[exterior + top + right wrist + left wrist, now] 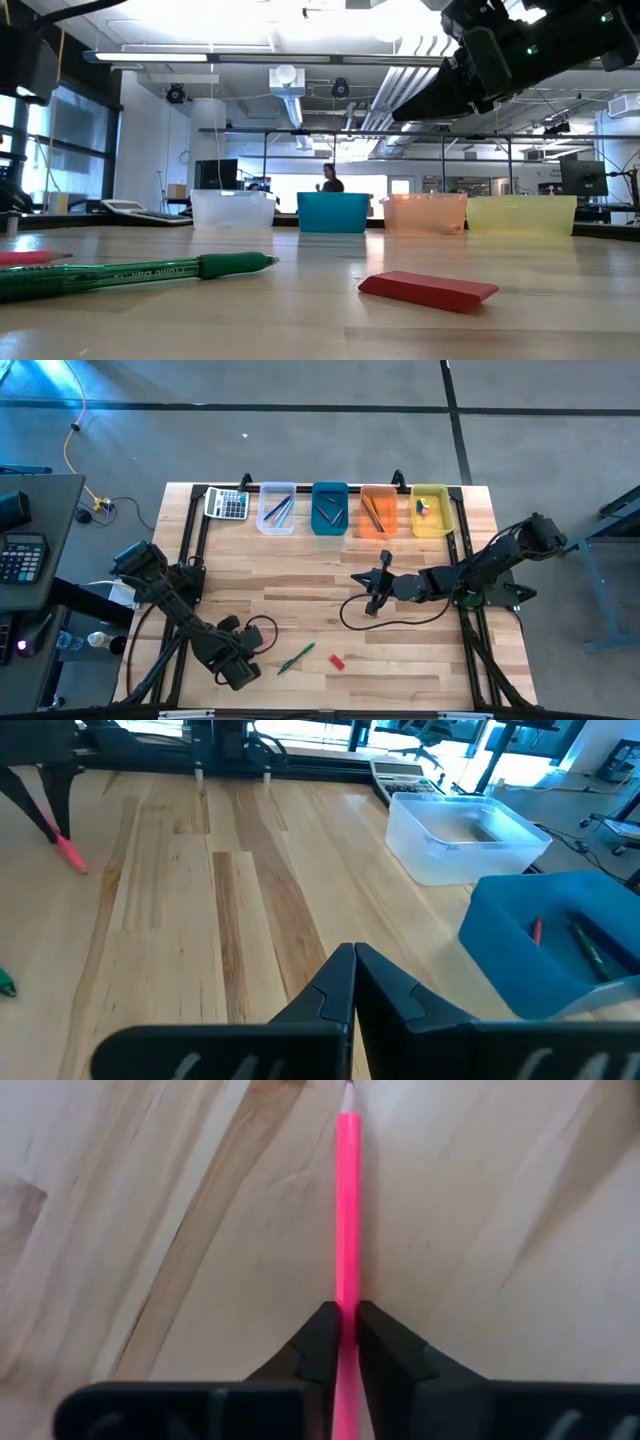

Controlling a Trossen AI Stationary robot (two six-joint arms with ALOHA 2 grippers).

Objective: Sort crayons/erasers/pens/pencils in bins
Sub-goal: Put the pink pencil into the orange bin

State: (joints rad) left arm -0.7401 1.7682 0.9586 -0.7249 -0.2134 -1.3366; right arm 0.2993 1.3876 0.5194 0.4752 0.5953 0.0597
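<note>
- Wooden table point(330, 575), pale planks, filling most of the high view.
- Left arm low at the near-left part of the table, left gripper point(347, 1342) pinched narrow on a pink pencil point(347, 1210) — stick running straight out between the two fingers, lying right against the wood.
- Right arm reaching in from the right side, right gripper point(372, 600) hanging mid-table with jaws fully together, holding nothing.
- Grey calculator point(227, 504) at the far edge, just left of the row of bins.
- Four bins side by side along the far edge: clear bin point(277, 523), then blue bin point(329, 526), orange bin point(377, 529), yellow bin point(432, 526).
- Thin sticks lying in the clear, blue and orange ones; colours hard to call for sure.
- Small erasers point(423, 507) sitting in the yellow bin — a couple of tiny blocks, one pinkish.
- Green pen point(296, 658) lying flat near the front edge, just right of the left gripper, angled across the planks.
- Red eraser point(336, 661) flat on the wood beside the green pen, a little gap between them, well apart from the bins.
</note>
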